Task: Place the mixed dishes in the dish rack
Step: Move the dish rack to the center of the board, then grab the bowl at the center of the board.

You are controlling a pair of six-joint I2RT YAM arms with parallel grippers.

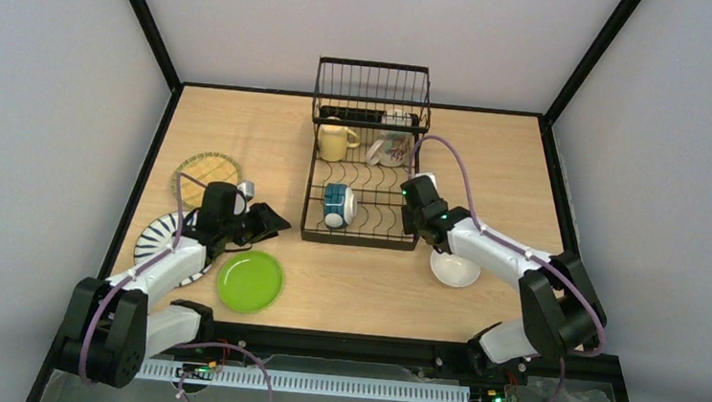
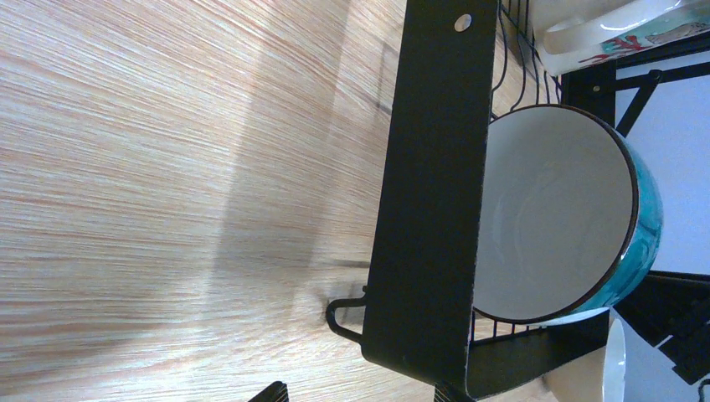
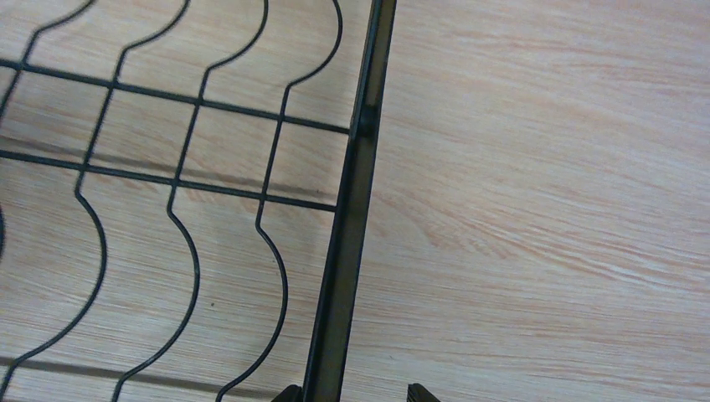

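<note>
**Arm bases at the lower edge, rack part-loaded, four dishes left out**

Nearest the top camera, along the bottom of the frame, the two arm bases are seen at the edge of the surface (image 1: 364, 288). The dish rack (image 1: 360, 222) is placed at upper centre. Three items are already held in it. The pale yellow mug (image 1: 335, 142) and a patterned cup (image 1: 392, 149) are seen at the basket end. The blue bowl (image 1: 337, 205) is tipped on its side in the slotted base, its white inside turned toward the left wrist camera.

Four dishes are left on the surface. The white bowl (image 1: 454, 268) is seen at centre right, partly under the right arm. The lime green plate (image 1: 250, 281), the striped plate (image 1: 159, 241) and the tan woven plate (image 1: 207, 169) are grouped at centre left.

The right claw (image 3: 352, 391) is poised over the rack's right rail, its tips parted and nothing gripped. The left claw (image 1: 271, 225) is spread wide and empty, between the plates and the rack.

The step in hand is judged to be the gap between one dish and the next. The white bowl looks the nearest candidate for the right arm. A reach toward lower right, a pinch on the rim and a free slot beside the blue bowl would be called for. The flat plates would need an edge grip from the left.
</note>
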